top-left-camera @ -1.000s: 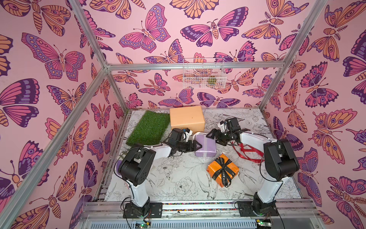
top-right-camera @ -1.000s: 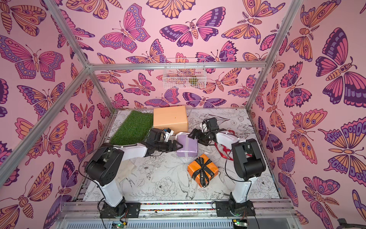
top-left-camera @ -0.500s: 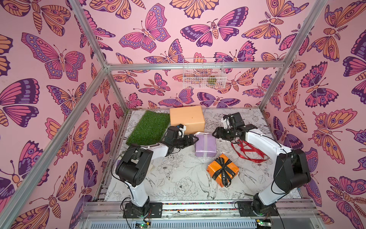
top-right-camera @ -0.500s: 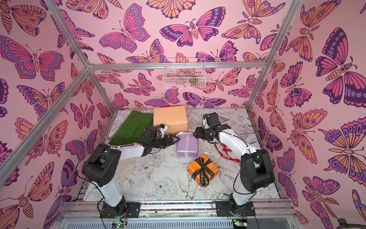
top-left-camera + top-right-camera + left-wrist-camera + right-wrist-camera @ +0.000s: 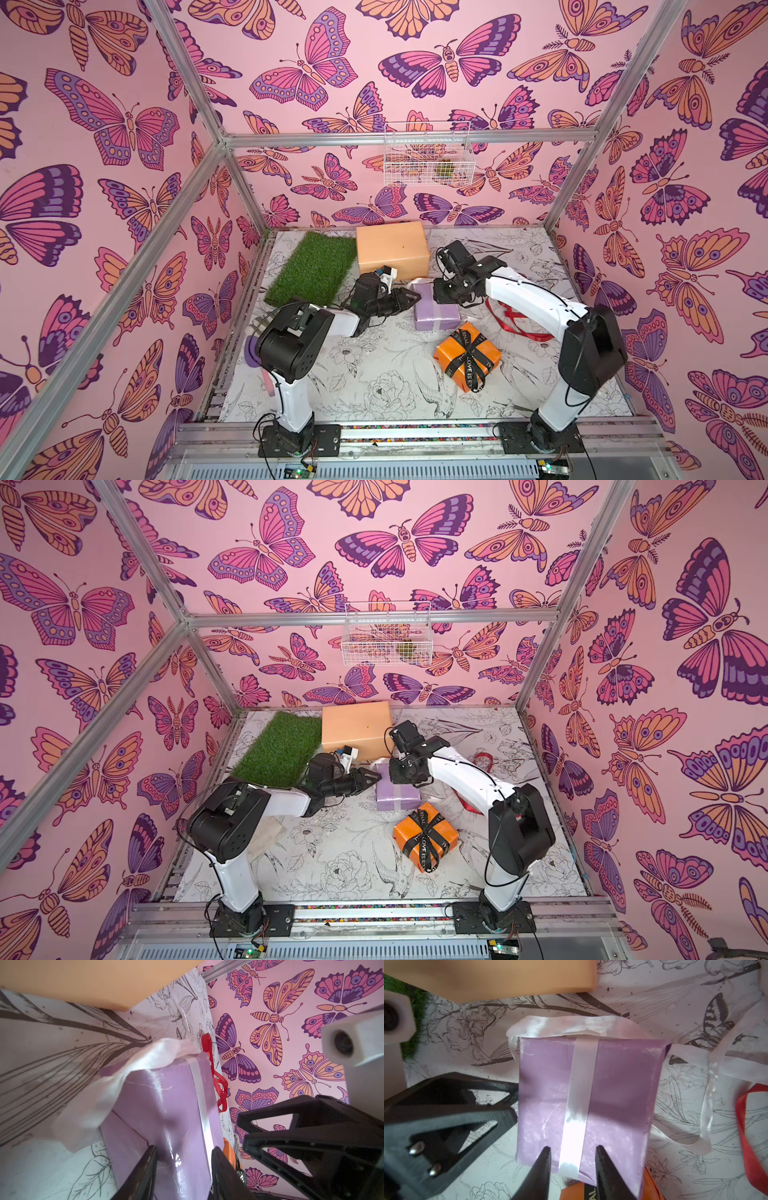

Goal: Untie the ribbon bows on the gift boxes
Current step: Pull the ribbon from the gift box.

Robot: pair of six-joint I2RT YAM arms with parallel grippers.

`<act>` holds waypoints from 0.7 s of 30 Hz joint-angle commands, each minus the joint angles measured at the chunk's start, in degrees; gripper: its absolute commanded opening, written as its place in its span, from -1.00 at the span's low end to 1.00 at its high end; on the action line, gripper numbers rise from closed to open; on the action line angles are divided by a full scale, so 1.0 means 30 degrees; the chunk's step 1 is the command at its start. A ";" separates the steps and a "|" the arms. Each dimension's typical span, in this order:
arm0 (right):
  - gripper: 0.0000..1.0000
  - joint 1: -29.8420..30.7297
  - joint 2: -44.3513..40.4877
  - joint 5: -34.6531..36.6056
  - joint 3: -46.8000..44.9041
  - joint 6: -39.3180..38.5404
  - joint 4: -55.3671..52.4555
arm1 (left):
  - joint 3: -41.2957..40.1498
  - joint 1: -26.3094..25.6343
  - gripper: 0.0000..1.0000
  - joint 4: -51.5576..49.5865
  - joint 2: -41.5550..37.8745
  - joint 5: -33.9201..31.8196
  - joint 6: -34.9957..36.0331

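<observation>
the lilac cube [image 5: 436, 309] stands in the middle of the table, between both arms. its pale ribbon [image 5: 582, 1076] shows no bow: loose tails lie around the box and one flat band crosses the top. the right gripper [image 5: 573, 1150] hangs just above this band with its jaws apart, one on each side, so the band runs lengthwise away from the tips. the left gripper [image 5: 185, 1157], also apart, faces the cube's side. the right arm is nearer to the band and seems the one to pinch it.
</observation>
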 commanded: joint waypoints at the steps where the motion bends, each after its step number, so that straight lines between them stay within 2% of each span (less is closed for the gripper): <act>1: -0.23 0.0571 0.1104 0.1834 0.1146 0.0295 -0.1637 | -0.0636 -0.0253 -0.10 0.3135 0.0576 0.0560 -0.1600; 7: -0.23 0.1117 0.1923 0.3329 0.1940 0.0068 -0.2520 | -0.0743 -0.0251 -0.08 0.3837 0.1152 0.0698 -0.1883; 12: -0.25 0.1288 0.2026 0.5162 0.1936 -0.0236 -0.3314 | -0.0433 -0.0248 -0.09 0.2050 0.0638 0.0408 -0.0789; 17: -0.29 0.1182 0.2637 0.2985 0.1704 -0.0664 -0.2806 | -0.0192 -0.0259 -0.08 -0.0130 -0.0284 -0.0043 0.0802; 21: -0.30 0.1165 0.3224 0.2865 0.1478 -0.0598 -0.2479 | 0.0067 -0.0249 -0.08 -0.1237 -0.0471 -0.0200 0.1350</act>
